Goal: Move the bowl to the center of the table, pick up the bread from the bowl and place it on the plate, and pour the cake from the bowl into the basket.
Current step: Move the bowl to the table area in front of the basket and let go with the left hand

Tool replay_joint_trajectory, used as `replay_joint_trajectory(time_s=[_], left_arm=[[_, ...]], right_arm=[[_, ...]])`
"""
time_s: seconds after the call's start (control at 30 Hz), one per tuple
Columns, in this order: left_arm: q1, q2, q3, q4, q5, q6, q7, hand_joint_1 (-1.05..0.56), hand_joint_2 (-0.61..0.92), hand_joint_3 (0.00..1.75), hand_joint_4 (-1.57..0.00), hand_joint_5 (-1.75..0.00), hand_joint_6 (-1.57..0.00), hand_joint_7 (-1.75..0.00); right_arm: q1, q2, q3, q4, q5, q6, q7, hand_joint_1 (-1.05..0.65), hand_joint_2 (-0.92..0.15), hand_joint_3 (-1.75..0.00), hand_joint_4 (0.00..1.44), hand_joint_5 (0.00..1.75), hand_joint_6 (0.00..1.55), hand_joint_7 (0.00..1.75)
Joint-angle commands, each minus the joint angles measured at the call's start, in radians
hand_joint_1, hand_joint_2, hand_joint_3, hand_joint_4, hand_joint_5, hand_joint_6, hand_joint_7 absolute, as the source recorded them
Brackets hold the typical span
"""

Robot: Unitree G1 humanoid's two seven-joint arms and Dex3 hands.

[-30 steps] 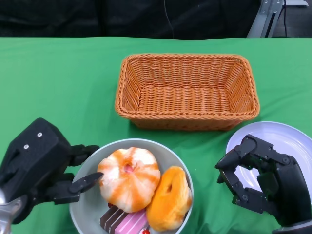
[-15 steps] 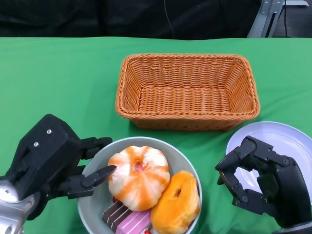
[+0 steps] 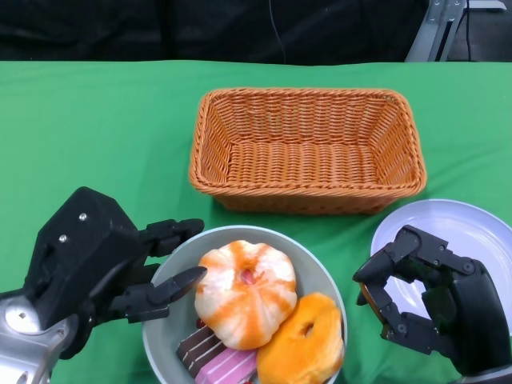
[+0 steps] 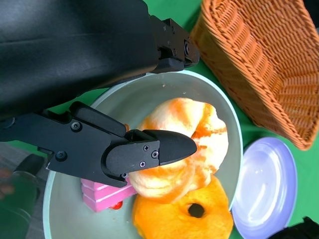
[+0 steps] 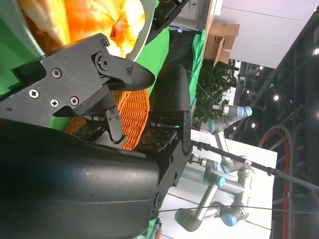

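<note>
Step in hand: you are on the first step, bringing the pale grey-green round bowl (image 3: 320, 276) toward the middle of the green-covered bench (image 3: 96, 128); it sits at the near edge, in front of the woven orange wicker basket (image 3: 307, 148), and looks close to centred.
Left hand: your left hand (image 3: 112, 268) straddles the bowl's left rim, one finger outside the wall and one lying over the rim inside.
Right hand: your right hand (image 3: 432, 300) holds nothing, fingers curled but apart, hovering over the near-left edge of the pale lilac round plate (image 3: 472, 224).
Bowl contents: an orange-and-white swirled round bread (image 3: 244, 292), a golden ring-shaped bread (image 3: 304, 348) leaning beside it, and a pink-and-brown layered cake slice (image 3: 216, 360) at the near side.
Next move: keep pushing the bowl until it is centred, then move the left hand clear of the rim. The bread pick calls for reaching the right hand in and lifting each bread without dragging the cake along.
</note>
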Motion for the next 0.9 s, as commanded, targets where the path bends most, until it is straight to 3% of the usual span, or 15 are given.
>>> replay_joint_trajectory(time_s=[0.03,0.9], left_arm=[[-0.007,-0.007,-0.006,0.019,-0.008,-0.038,0.002,-0.59,0.92,0.57,-0.27,-0.01,-0.15,-0.01],[-0.008,-0.069,0.004,0.130,0.025,-0.248,0.081,-0.64,0.92,0.54,-0.31,-0.03,-0.17,-0.01]], right_arm=[[0.008,-0.004,-0.001,-0.016,0.003,0.000,-0.006,-0.17,-0.64,-0.78,0.78,1.50,0.75,1.24],[0.021,-0.004,0.002,-0.024,-0.006,0.004,-0.010,-0.16,-0.63,-0.81,0.78,1.48,0.74,1.23]])
